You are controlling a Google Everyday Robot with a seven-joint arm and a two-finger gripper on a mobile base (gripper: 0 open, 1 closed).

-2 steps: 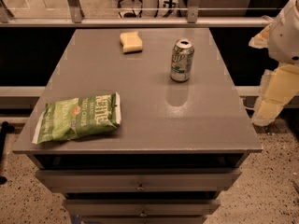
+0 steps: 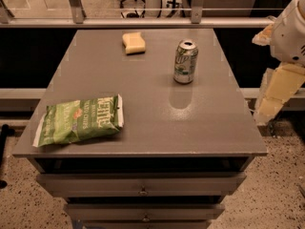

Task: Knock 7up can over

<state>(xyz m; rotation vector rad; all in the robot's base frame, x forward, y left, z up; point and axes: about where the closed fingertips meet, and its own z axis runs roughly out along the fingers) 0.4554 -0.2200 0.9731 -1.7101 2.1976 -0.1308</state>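
Note:
The 7up can (image 2: 185, 61) stands upright on the grey table (image 2: 143, 137), in its far right part. It is silver and green with a silver top and pull tab. My gripper (image 2: 276, 97) hangs at the right edge of the view, beyond the table's right side and to the right of the can, apart from it. The white arm housing (image 2: 291, 30) sits above the gripper. The gripper holds nothing that I can see.
A green Kettle chip bag (image 2: 80, 120) lies flat near the table's front left corner. A yellow sponge (image 2: 134, 42) lies at the far middle. Drawers (image 2: 143, 191) sit under the tabletop. A rail (image 2: 143, 22) runs behind the table, with office chair bases beyond.

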